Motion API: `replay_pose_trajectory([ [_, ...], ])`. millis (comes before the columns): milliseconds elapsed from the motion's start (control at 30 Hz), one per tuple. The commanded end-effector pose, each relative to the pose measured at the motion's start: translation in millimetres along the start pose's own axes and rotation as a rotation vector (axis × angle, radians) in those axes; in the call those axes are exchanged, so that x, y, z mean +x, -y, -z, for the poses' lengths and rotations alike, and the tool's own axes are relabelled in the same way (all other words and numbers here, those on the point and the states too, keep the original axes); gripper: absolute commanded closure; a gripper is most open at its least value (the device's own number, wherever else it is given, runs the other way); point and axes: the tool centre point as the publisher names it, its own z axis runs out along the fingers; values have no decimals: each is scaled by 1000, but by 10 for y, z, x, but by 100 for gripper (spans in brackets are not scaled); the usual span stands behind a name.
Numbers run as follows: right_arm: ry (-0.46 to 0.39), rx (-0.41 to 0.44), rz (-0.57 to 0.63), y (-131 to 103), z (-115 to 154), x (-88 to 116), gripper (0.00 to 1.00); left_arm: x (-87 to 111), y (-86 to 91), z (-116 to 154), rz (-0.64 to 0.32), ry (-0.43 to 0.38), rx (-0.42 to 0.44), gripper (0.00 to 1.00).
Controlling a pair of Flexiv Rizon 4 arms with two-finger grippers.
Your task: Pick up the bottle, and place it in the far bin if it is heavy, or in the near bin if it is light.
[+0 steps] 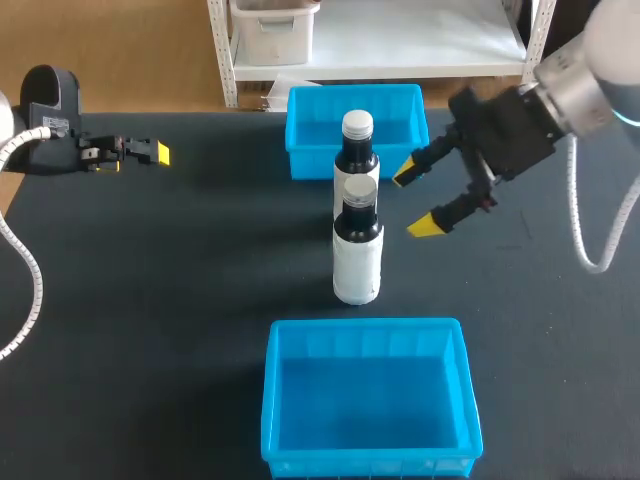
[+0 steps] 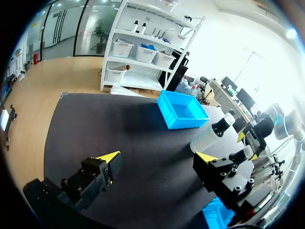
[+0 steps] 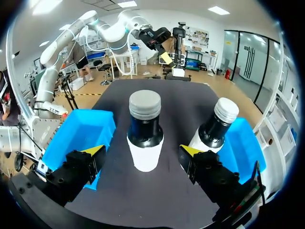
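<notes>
Two bottles are standing upright on the counter [image 1: 180, 300] between the bins. The near bottle [image 1: 357, 255] is sitting midway, the far bottle [image 1: 357, 150] against the far bin [image 1: 310, 165]. The right fingers [image 1: 428, 226] are hanging wide open beside them, empty. The left fingers [image 1: 160, 153] are gaping empty, well apart.

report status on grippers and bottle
Left gripper open, off to the side. Right gripper open beside near bottle, not touching. Far bottle close behind it.

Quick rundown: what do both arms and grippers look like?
Left gripper and right gripper: black, blocky, two yellow wedge tips each. Right arm: silver-white, rounded joints. A white ribbed cable hangs off each wrist.
</notes>
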Motion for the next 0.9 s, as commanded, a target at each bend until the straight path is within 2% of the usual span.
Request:
replay_pose_trajectory([
  [33, 15, -8, -7, 54, -95, -38, 0, 0, 0, 0, 0, 0, 0, 0],
  [367, 40, -6, -24, 25, -309, -223, 0, 0, 0, 0, 0, 0, 0, 0],
  [633, 32, -24, -47, 40, -479, -265, 0, 0, 0, 0, 0, 0, 0, 0],
  [900, 36, -22, -73, 42, -527, -296, 0, 0, 0, 0, 0, 0, 0, 0],
])
